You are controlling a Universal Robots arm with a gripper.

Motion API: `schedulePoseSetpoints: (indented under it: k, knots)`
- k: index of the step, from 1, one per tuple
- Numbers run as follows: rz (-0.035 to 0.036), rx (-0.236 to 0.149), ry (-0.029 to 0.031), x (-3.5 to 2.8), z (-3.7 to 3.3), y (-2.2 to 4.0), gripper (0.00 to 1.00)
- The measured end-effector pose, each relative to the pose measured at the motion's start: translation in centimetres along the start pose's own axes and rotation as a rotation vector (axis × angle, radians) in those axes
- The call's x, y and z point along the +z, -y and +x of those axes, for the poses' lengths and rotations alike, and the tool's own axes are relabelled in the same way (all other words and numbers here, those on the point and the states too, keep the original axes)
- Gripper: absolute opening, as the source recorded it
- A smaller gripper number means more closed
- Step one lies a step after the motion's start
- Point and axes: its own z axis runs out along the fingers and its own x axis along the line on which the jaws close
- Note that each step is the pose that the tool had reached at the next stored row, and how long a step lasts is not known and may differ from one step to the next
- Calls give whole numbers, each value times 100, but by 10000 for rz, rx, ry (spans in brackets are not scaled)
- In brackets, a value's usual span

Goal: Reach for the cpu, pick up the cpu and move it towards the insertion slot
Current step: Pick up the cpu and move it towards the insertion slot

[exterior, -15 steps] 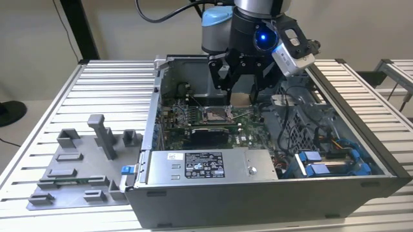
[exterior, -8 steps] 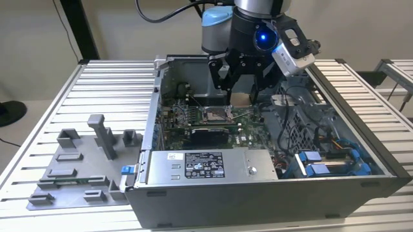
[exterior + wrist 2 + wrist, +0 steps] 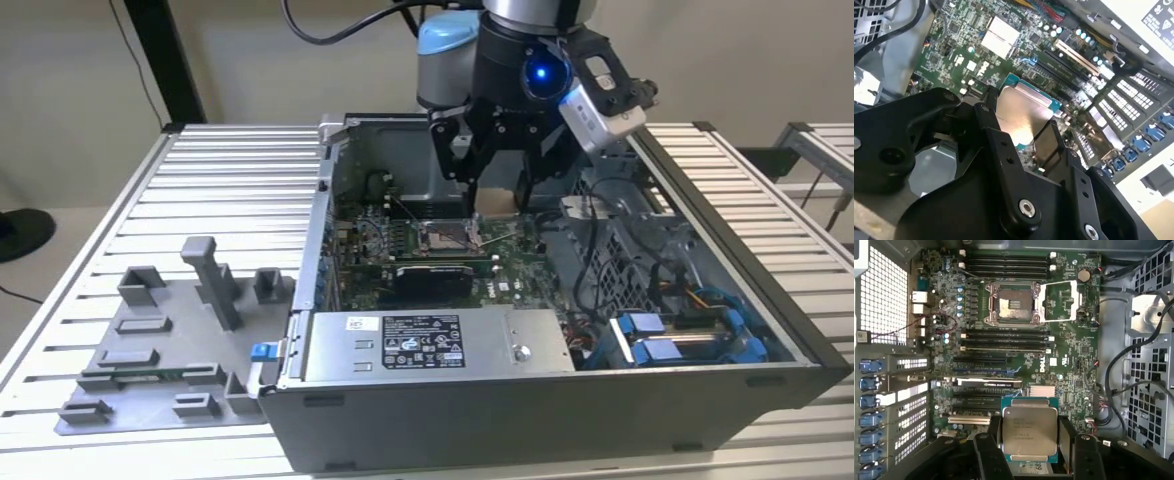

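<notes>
While your gripper (image 3: 1030, 452) hung inside the case (image 3: 561, 420), it was clamped on the cpu (image 3: 1029, 432). You could see both black fingers (image 3: 991, 455) pressing on opposite sides of the chip in both wrist views. You held the cpu (image 3: 1021, 117) up in the air, above the green board (image 3: 1074, 365) and not touching it. The slot (image 3: 1011, 304) sat well ahead of your gripper on that board. Its silver frame was flipped open beside it. In the exterior view, your gripper (image 3: 501, 195) hovered near the slot (image 3: 447, 235), a little above it.
</notes>
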Motion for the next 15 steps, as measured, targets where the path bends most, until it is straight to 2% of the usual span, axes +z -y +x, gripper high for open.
schedulePoseSetpoints:
  k: [5,10,15]
  knots:
    - [-1,-1,0,15,8,-109,0]
    - [-3,0,0,34,71,-214,0]
    - [-3,0,0,57,115,-353,0]
